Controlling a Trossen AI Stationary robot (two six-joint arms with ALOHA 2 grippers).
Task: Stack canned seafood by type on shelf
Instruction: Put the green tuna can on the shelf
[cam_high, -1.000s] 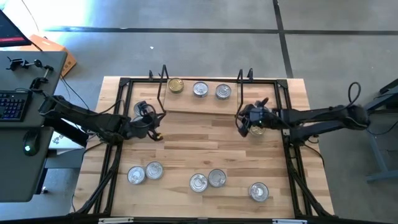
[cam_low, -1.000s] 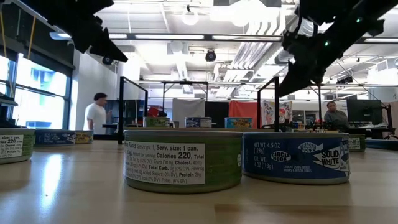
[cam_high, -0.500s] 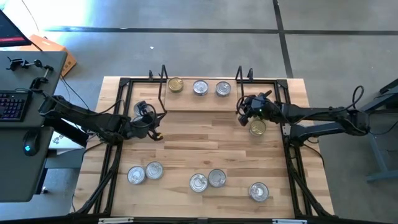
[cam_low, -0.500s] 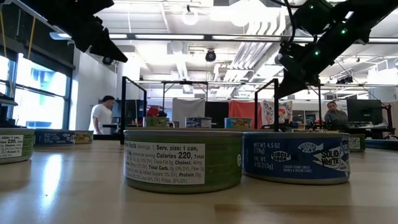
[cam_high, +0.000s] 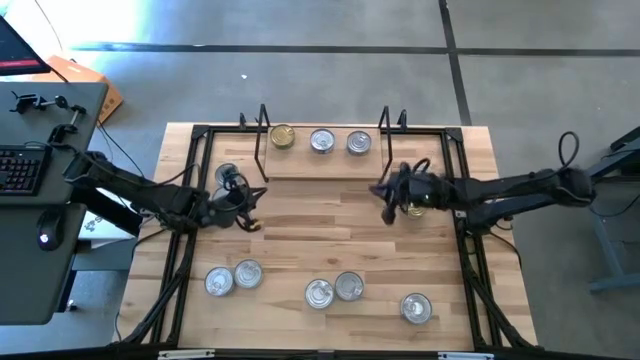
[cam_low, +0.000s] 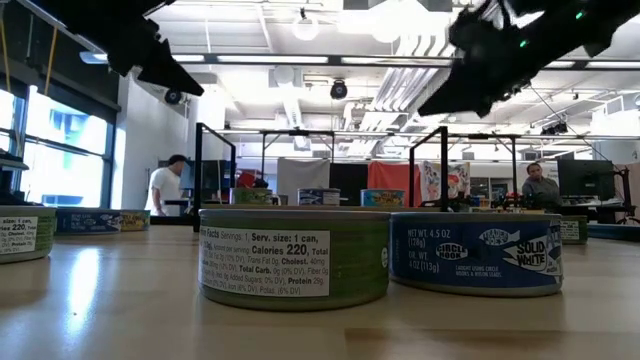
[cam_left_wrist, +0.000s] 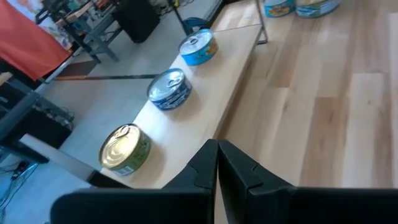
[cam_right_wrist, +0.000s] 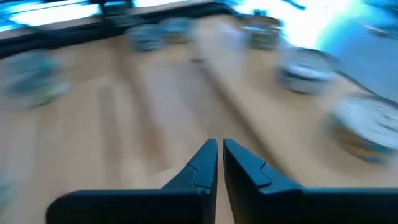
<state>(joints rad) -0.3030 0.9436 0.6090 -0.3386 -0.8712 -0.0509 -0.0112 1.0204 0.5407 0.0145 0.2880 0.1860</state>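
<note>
While five tins (cam_high: 318, 292) wait along the table's near edge, my right gripper (cam_high: 388, 200) hangs empty, fingers pressed together, just beside a gold tin (cam_high: 416, 205) off the shelf's (cam_high: 300, 170) right end. I reckon I must spread wide before dropping on it. Left gripper (cam_high: 250, 205) idles, pinched on nothing. Farther off, three tins (cam_high: 321, 142) sit on the shelf in a row.

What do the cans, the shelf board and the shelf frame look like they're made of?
The cans: likely metal, with shiny silver or gold lids and printed paper-like labels. The shelf board: pale wood, judging by its visible grain, smooth matte finish. The shelf frame: thin black rod, probably painted metal.
</note>
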